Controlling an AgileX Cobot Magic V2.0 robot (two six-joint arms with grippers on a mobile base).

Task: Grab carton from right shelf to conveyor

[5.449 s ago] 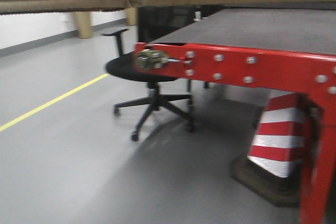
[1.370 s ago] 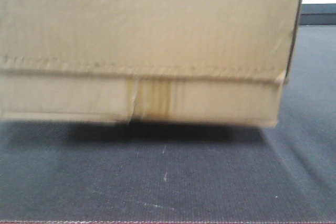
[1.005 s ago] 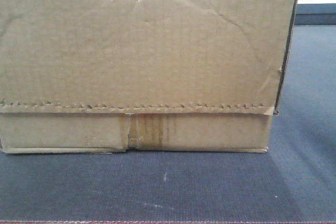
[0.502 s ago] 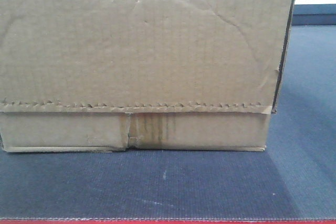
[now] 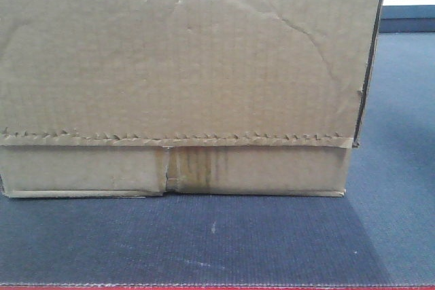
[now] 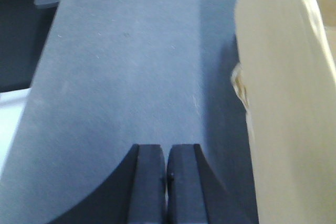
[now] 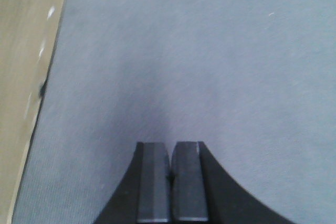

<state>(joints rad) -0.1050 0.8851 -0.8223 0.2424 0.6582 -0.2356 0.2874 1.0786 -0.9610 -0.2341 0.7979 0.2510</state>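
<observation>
Carton point(image 5: 183, 79) sitting flat on conveyor point(image 5: 204, 242), set back from red front edge. Left gripper point(image 6: 167, 182) pressed together w/ nothing between, just beside carton's left wall, apart from it. Right gripper point(image 7: 170, 182) likewise pressed together & empty, near right wall, not touching. Looks light for its bulk, prob. empty; creased corrugated walls will give under a squeeze, so best clamped between both arms low on opp. side walls, near stiffer bottom corners; taped seam & serrated flap edge weak spots

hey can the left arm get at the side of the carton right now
Probably yes. The left gripper, jaws shut, sits over bare conveyor just beside the carton, with nothing between them.
</observation>
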